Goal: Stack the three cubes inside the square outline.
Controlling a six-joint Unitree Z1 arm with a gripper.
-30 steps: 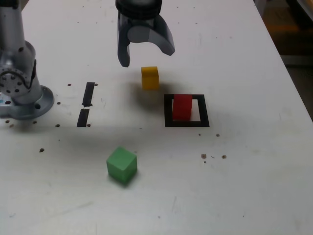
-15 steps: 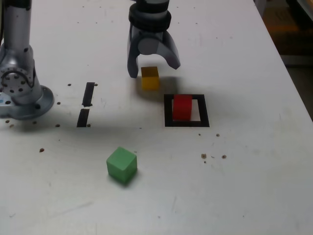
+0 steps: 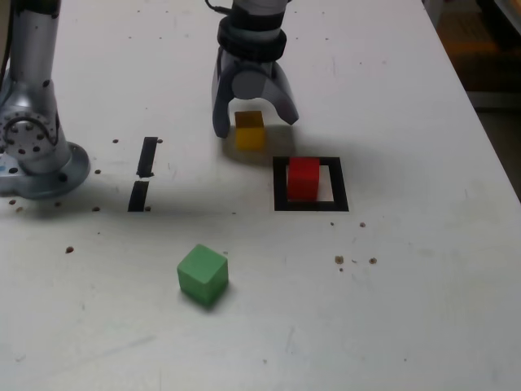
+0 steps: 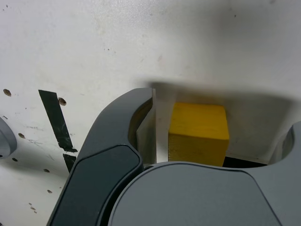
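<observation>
The small matte yellow cube (image 3: 250, 130) sits upper-centre of the exterior frame, just up-left of the black tape square outline (image 3: 311, 207) holding the red cube (image 3: 304, 178). The grey claw (image 3: 254, 126) is spread wide around it, nothing gripped yet. It's probably light, rigid and not slippery, so flat opposite side faces would be pinched. The green cube (image 3: 202, 274) is left lower-centre on the white desk (image 3: 407, 285). No writing or labels can be read.

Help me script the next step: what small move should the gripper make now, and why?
Probably close on the yellow cube. The gripper is open and straddles it, with a gap visible beside the cube in the wrist view, while the red cube already sits in the square outline.
</observation>
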